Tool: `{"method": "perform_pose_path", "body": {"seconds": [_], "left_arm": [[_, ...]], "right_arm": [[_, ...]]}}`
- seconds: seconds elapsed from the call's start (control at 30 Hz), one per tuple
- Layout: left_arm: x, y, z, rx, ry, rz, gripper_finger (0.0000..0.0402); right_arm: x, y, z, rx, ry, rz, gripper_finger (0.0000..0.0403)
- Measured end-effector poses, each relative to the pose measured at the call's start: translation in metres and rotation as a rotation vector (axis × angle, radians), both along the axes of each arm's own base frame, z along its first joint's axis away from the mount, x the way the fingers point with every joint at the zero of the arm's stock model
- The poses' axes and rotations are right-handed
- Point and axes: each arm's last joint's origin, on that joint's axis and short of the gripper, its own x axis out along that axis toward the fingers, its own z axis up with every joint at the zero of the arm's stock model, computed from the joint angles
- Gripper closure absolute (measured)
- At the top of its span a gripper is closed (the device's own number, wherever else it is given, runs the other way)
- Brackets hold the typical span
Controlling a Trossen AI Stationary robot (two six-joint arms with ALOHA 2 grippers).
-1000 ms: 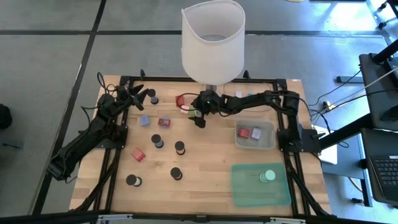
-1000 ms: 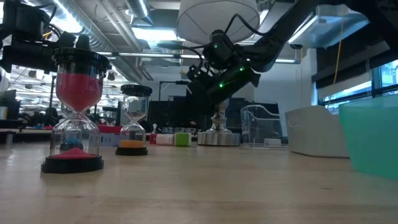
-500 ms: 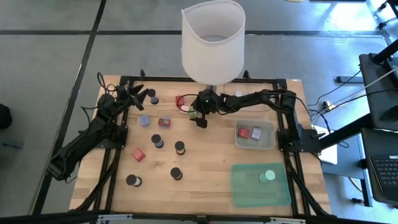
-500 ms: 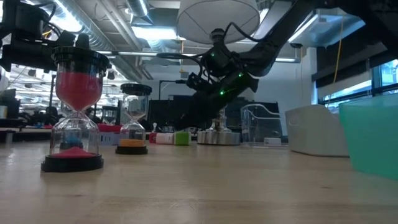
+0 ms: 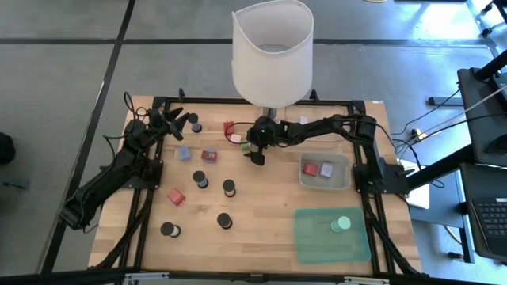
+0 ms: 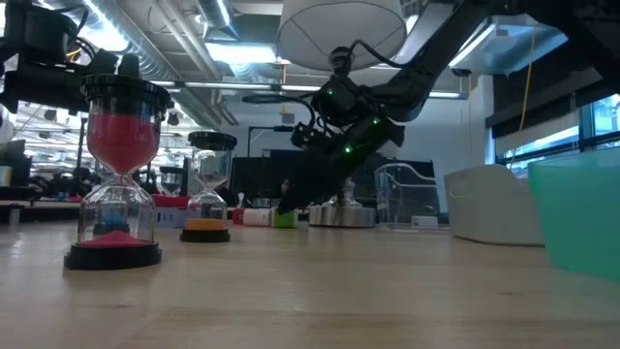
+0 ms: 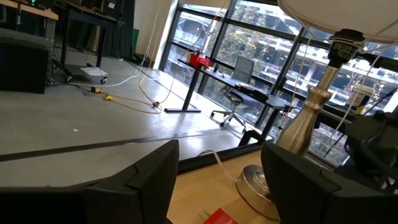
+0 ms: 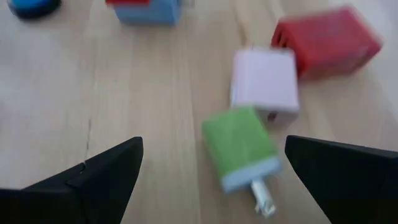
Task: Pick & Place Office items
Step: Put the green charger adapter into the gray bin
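My right gripper (image 5: 256,155) (image 8: 212,163) hovers open just above the table by the lamp base, its fingers spread on either side of a green block with a white pronged end (image 8: 241,149) (image 6: 283,218), without touching it. A white block (image 8: 263,79) and a red block (image 8: 326,41) lie flat on the wood just beyond it. Black-capped hourglasses (image 5: 200,179) (image 6: 121,174) stand upright across the table. More red and blue blocks (image 5: 209,156) (image 5: 175,196) lie on the left half. My left gripper (image 5: 178,119) (image 7: 217,186) waits open near the table's far left corner.
The large white-shaded lamp (image 5: 271,51) stands at the far edge, right beside my right gripper; its metal base (image 7: 314,106) shows in the left wrist view. A grey tray (image 5: 342,182) holds a red and a pink block. A green bin holds a mint-green-capped item (image 5: 341,225).
My right gripper has come down from above the table toward the green block and tipped its fingers more steeply downward. It has stayed open. Nothing on the table has moved.
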Motion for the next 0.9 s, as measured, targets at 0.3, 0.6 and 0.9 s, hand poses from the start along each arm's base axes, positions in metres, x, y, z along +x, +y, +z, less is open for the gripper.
{"method": "perform_pose_path", "body": {"seconds": [0.3,0.6,0.9], "left_arm": [[0.0,0.0,0.0,0.0,0.0,0.0,0.0175],[0.0,0.0,0.0,0.0,0.0,0.0,0.0175],[0.0,0.0,0.0,0.0,0.0,0.0,0.0176]], "right_arm": [[-0.0005,0.0014,-0.0018,-0.036,0.027,-0.051,0.0006],[0.0017,0.0041,-0.0003,-0.023,0.004,-0.064,0.0006],[0.0029,0.0065,0.001,-0.014,-0.009,-0.036,0.0006]]}}
